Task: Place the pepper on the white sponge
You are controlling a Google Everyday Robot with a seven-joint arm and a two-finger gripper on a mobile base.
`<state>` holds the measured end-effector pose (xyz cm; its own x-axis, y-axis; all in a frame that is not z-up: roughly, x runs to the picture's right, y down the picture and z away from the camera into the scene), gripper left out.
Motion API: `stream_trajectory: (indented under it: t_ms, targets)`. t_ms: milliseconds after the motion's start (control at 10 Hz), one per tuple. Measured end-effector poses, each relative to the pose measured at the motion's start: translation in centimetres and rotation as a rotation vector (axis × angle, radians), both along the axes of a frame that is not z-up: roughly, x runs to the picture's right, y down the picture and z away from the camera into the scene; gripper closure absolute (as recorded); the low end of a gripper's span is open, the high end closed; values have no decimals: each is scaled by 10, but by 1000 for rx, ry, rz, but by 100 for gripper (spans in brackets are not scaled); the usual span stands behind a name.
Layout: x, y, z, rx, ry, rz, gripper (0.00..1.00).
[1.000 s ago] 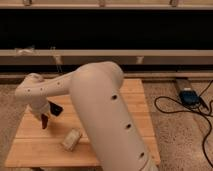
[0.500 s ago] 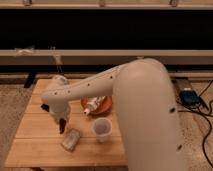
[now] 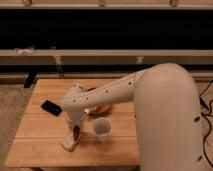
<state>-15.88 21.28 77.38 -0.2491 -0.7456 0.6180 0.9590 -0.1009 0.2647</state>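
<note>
Over the far end of the white sponge point(image 3: 69, 145) sits the pepper point(image 3: 76, 132), a small dark red shape that overlaps the sponge's upper edge. I cannot tell if it already rests with its weight on the sponge or hangs just above it. The sponge lies near the front edge of the desk point(image 3: 40, 150), at about 7 o'clock from the desk's middle, and it is turned a little askew.

Directly at 12 o'clock from the pepper is the claw point(image 3: 75, 125), pointing down and touching or almost touching the pepper's top. The claw still grips the pepper. The arm point(image 3: 115, 92) reaches to it from 3 o'clock, low across the desk.

At 3 o'clock from the pepper, just beside it, stands a white paper cup point(image 3: 101, 129), apart from the sponge. At 10 o'clock, well apart, lies a flat black object point(image 3: 51, 107). A brownish round thing point(image 3: 103, 108) is partly hidden under the arm at 1 o'clock.

My judgement is that the task is almost finished: the pepper has been carried to the right place. What remains is to release it and to lift the claw away without dragging the pepper off the sponge.
</note>
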Motion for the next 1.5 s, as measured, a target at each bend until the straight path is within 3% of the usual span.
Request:
stream_trajectory:
  t_ms: [1100, 1500]
  targets:
    - [-15, 35, -25, -25, -84, -118, 97]
    - [-26, 40, -23, -37, -98, -141, 55]
